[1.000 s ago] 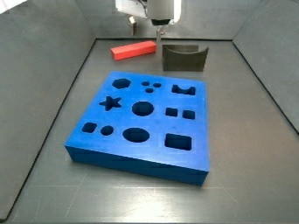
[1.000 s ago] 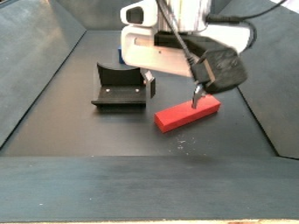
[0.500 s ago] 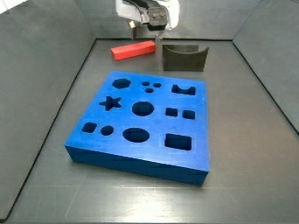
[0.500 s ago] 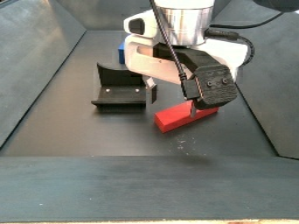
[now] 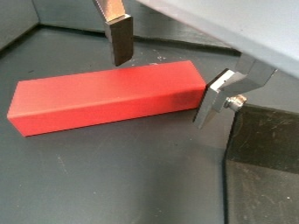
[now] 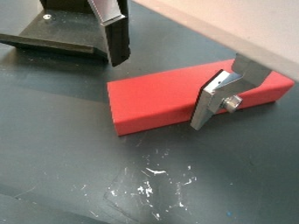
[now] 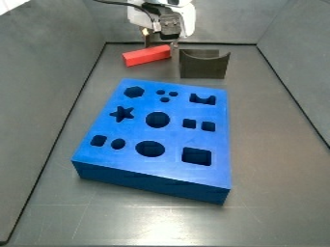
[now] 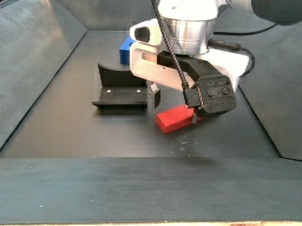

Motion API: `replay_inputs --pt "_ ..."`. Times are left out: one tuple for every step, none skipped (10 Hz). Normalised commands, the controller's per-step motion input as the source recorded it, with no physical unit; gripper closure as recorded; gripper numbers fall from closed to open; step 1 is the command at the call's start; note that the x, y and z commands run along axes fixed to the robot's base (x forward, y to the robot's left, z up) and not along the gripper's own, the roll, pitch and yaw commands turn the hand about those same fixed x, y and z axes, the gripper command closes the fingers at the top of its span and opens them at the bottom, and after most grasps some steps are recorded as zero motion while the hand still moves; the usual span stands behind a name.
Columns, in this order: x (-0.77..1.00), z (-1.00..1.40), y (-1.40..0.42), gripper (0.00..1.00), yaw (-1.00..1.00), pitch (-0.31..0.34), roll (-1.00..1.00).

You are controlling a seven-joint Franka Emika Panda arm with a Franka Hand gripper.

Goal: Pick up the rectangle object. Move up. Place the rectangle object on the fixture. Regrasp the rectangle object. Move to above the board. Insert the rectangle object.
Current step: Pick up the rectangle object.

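Gripper (image 6: 167, 80) has come down since a second ago, jaws released and straddling the rectangle object (image 6: 176, 96) on the floor beside the fixture (image 7: 203, 64); pick-up imminent.

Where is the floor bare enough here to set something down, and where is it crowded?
Bare floor lies left and right of the board and in front of it. Crowded at the back: the gripper straddles the red block beside the fixture.
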Motion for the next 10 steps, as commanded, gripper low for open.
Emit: replay_inputs --pt "0.0 -0.64 0.1 0.0 -0.16 -0.437 -0.31" --pt "0.0 -0.64 0.1 0.0 -0.17 -0.44 -0.3" --pt "0.0 -0.65 0.11 0.0 -0.17 -0.44 -0.28" --pt "0.0 -0.65 0.12 0.0 -0.16 -0.434 -0.27" --pt "0.0 -0.65 0.12 0.0 -0.15 -0.434 -0.27" --pt "0.0 -0.68 0.13 0.0 -0.14 -0.429 -0.25" --pt "0.0 -0.75 0.09 0.0 -0.12 -0.403 -0.18" --pt "0.03 -0.81 0.03 0.0 -0.11 -0.366 -0.13" --pt "0.04 -0.84 0.02 0.0 -0.11 -0.357 -0.11" --pt "0.03 -0.88 0.01 0.0 -0.11 -0.326 -0.07"
